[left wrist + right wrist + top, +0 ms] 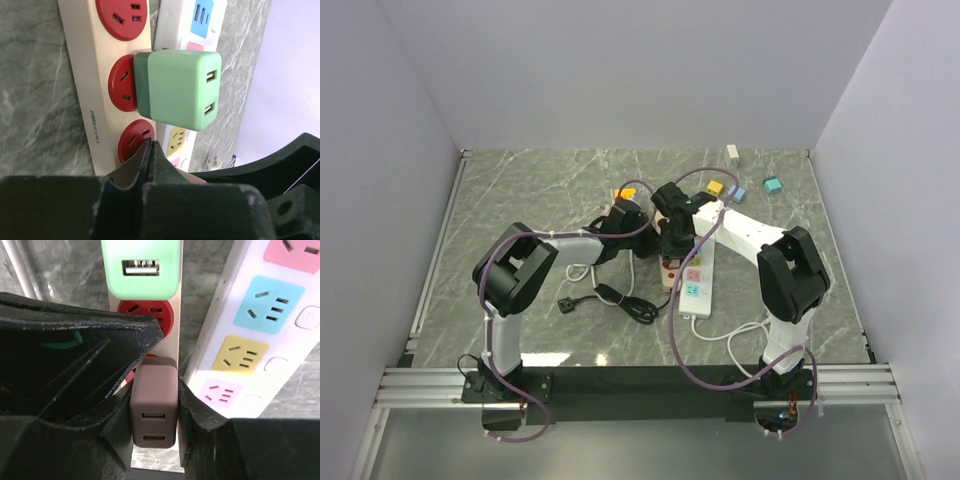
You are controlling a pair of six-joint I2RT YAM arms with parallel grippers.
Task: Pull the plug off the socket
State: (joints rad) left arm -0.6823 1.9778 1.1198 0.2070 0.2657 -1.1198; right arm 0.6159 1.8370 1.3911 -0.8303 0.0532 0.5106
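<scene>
Clamped around the brown plug [153, 412], the right hand [153, 402] holds it seated in the cream socket strip [176, 340] on the desk [65, 265], next to a green adapter [141, 267]; the left hand [151, 147], fingers pressed together, sits by that strip.

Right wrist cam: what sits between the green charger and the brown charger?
One unoccupied red socket on the cream strip lies between green charger and brown charger, shown in right wrist view.

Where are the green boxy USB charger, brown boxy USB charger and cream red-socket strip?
green boxy USB charger [177, 90]: left wrist view, side face.
brown boxy USB charger [153, 402]: right wrist view, body centre.
cream red-socket strip [82, 70]: left wrist view, bare casing.
</scene>
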